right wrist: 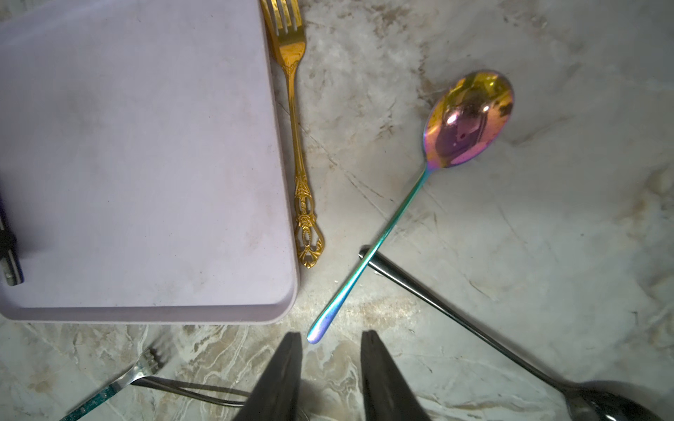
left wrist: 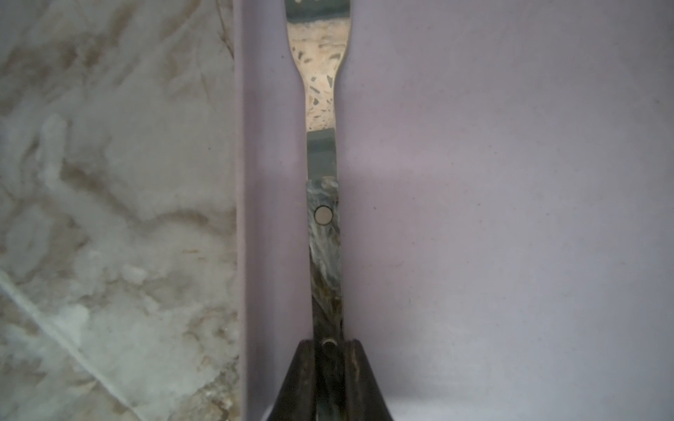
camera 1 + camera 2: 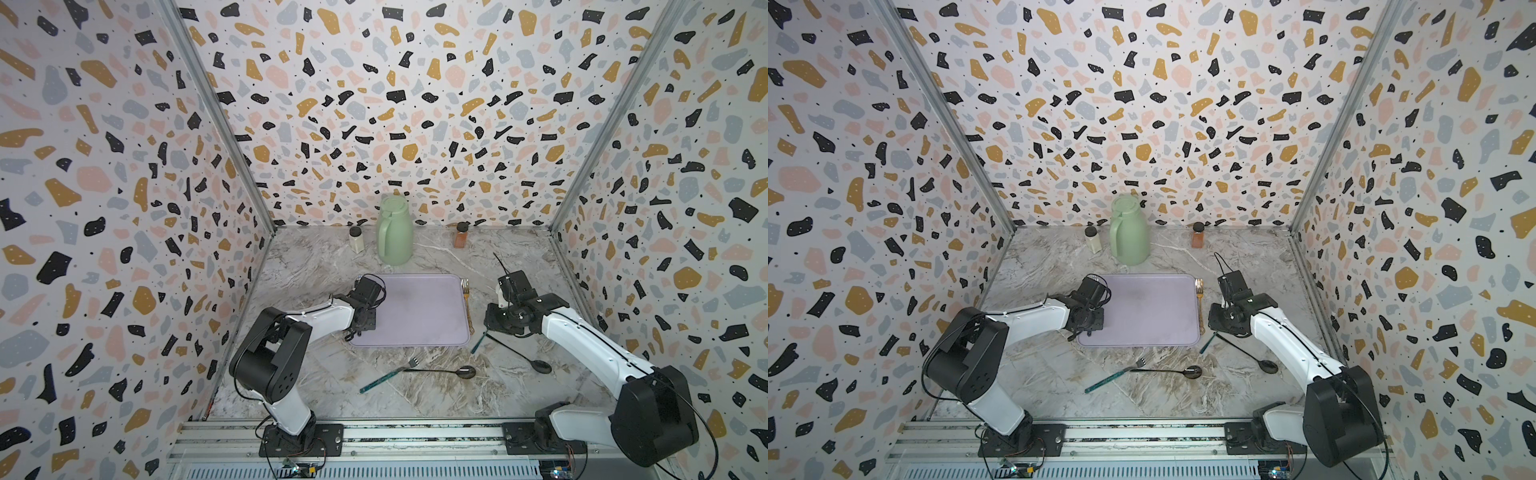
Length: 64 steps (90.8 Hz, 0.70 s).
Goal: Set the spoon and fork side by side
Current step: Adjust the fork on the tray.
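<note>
Down on the lavender tray (image 3: 419,311), the left gripper (image 2: 328,346) has its jaws pinched tight on the marbled handle of a riveted utensil (image 2: 322,233). The utensil lies flat on the tray floor, just inside the rim on the left arm's side and running parallel to it. Its working end runs out of the wrist view, so whether it is a fork or a spoon cannot be told, and in both top views the arm hides it.

Over on the other side, the right gripper (image 1: 332,333) hangs above the marble tabletop (image 3: 436,395), jaws parted a modest way with nothing between them. Just beyond its tips sits the handle end of the rainbow spoon (image 1: 399,209), bowl up, and its handle crosses over the tip of a black spoon (image 1: 474,327).

The gold fork (image 1: 297,145) lies on the tabletop right along the tray's other short edge, hugging the rim.

Nearer the front, a glitter-handled fork (image 3: 386,376) lies on a slant, its neck meeting the handle of a second black spoon (image 3: 440,370).

At the back wall, a green pitcher (image 3: 394,232) stands between a pale shaker (image 3: 356,240) and a reddish shaker (image 3: 460,235), well clear of the cutlery.
</note>
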Available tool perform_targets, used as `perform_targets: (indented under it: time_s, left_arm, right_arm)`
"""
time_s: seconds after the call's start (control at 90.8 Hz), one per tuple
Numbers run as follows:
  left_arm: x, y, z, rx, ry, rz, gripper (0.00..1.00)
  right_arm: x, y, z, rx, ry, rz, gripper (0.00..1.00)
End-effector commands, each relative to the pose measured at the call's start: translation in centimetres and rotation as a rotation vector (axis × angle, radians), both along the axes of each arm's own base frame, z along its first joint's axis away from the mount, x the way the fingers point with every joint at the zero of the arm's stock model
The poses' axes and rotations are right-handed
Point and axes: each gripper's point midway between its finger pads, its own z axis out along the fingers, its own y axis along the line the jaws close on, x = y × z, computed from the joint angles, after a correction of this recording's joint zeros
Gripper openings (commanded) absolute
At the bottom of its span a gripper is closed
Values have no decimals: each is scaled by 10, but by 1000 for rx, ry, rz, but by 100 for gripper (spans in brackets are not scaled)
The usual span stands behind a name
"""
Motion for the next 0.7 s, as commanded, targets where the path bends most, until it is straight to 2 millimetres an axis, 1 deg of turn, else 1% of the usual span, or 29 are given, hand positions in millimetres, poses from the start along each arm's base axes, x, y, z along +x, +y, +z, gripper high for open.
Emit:
perform_targets:
  time_s: [0.0,0.341,0.44,0.562,0.694]
  left_arm:
    - [-12,4,-11,6,52,-14,15]
    - [-22,2,-9,-7,71,-57,15]
    - [-24,3,-8,-5,74,-65,15]
    - [-23,2,-4,-3,67,-78,14]
    - [-17,2,-1,14,57,-85,14]
  right_arm:
    - [-11,-6,-6,-3,47,-16,33]
    - [-20,-17,-27,-46,95,-30,33]
    - [-18,-20,-34,-73,111,-35,33]
    - [-14,-19,-45,-78,130,-39,34]
    - [-5,-17,-51,-82,141,-43,34]
